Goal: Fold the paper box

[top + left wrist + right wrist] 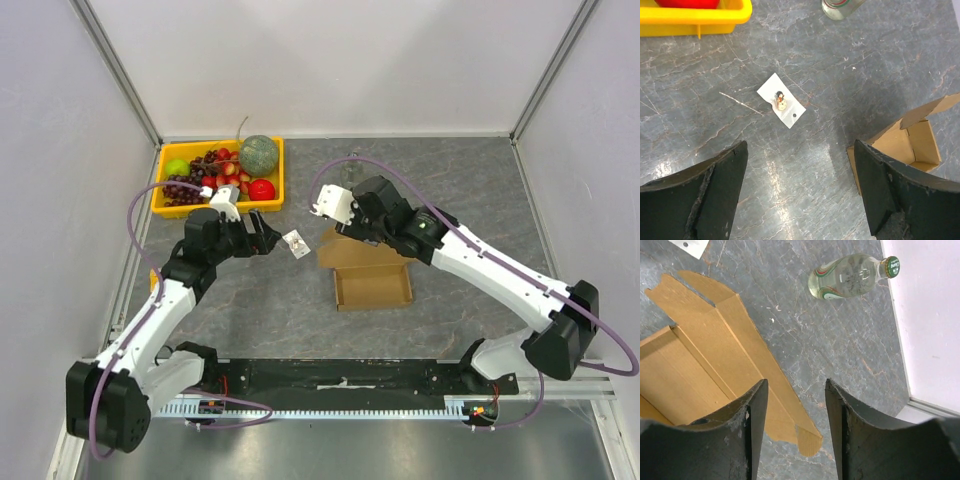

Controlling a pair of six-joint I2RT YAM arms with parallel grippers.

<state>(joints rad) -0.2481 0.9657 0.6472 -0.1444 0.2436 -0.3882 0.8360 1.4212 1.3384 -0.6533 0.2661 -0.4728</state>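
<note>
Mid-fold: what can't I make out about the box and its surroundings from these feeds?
Top view: the far flap of the paper box lies under the right arm, so its fold state there is hidden.
Right wrist: the box runs off the left and bottom edges, and the right fingers cover its near part.
Left wrist: the box is cut by the right edge.
The tiny item on the white card is too small to identify.

Yellow fruit tray (690, 22), white card (781, 100) on grey table (865, 75), clear bottle (850, 276) standing upright
</note>
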